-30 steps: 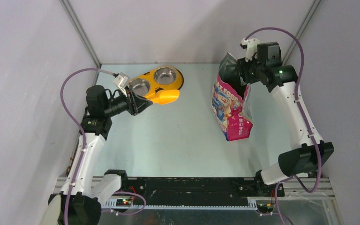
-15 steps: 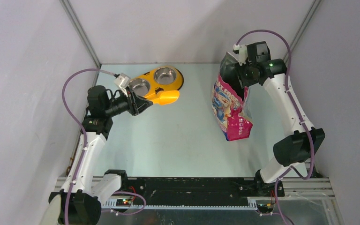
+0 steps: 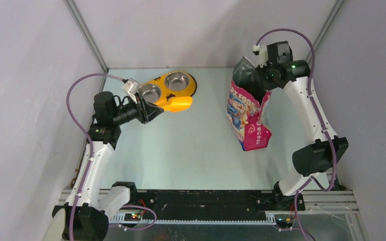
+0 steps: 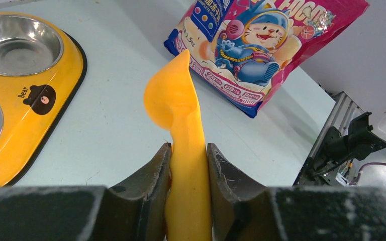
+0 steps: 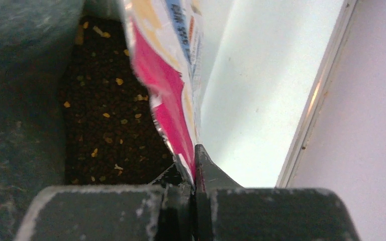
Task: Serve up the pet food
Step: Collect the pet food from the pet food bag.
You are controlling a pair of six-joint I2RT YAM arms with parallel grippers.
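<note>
The pet food pouch [image 3: 246, 115], glossy blue and pink with a cartoon animal [image 4: 261, 35], stands open at the right of the table. My right gripper [image 3: 265, 81] [image 5: 193, 160] is shut on the pink rim [image 5: 168, 110] of its mouth. Dark-brown kibble [image 5: 110, 120] with a few yellow bits fills the inside. My left gripper [image 3: 153, 109] [image 4: 187, 165] is shut on the handle of an orange scoop [image 4: 178, 110], whose bowl [image 3: 178, 104] points right, toward the pouch, above the table beside the feeder.
A yellow double feeder [image 3: 191, 86] with two steel bowls [image 3: 177, 80] [image 4: 20, 42] lies at the back left, just behind the scoop. The cell's walls [image 5: 372, 125] close in on the right of the pouch. Bare table lies between scoop and pouch.
My right gripper has shifted over the pouch's mouth and closed on its rim. The left arm and the scoop have stayed still.
</note>
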